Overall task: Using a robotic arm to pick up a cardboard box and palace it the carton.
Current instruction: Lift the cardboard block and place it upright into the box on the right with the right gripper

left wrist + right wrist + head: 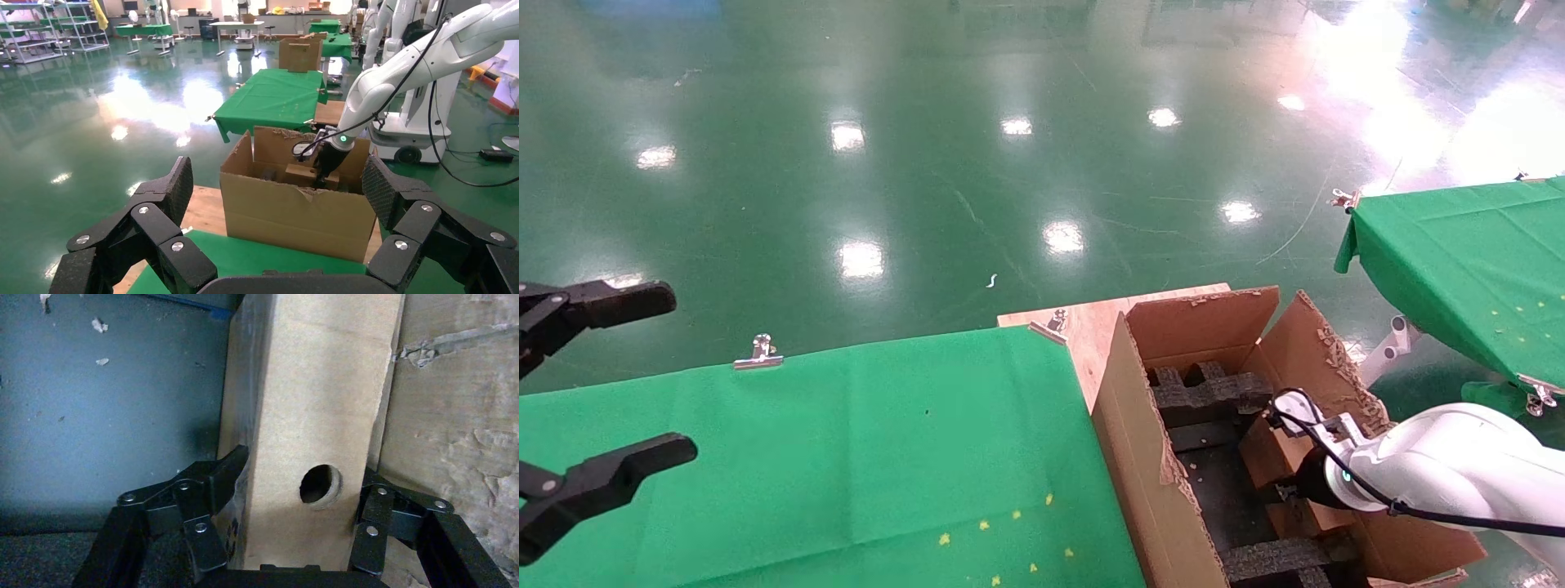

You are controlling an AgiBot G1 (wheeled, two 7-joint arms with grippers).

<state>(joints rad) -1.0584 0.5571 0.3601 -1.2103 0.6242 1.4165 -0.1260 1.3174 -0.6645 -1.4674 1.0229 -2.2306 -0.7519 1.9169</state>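
I have the white glossy robotic arm (1434,461) reaching down inside the large brown corrugated carton (1148,457) with ragged flaps. Its right gripper (294,496) is opening to let go of the small flat brown cardboard box (312,416) with a round hole, low in the carton against its inner wall. My left gripper (597,392) hangs spread wide, well clear of the carton.

Matt brown cardboard box (306,416), rough torn corrugated carton (1148,457), glossy white robotic arm (1442,465), green cloth (829,457).
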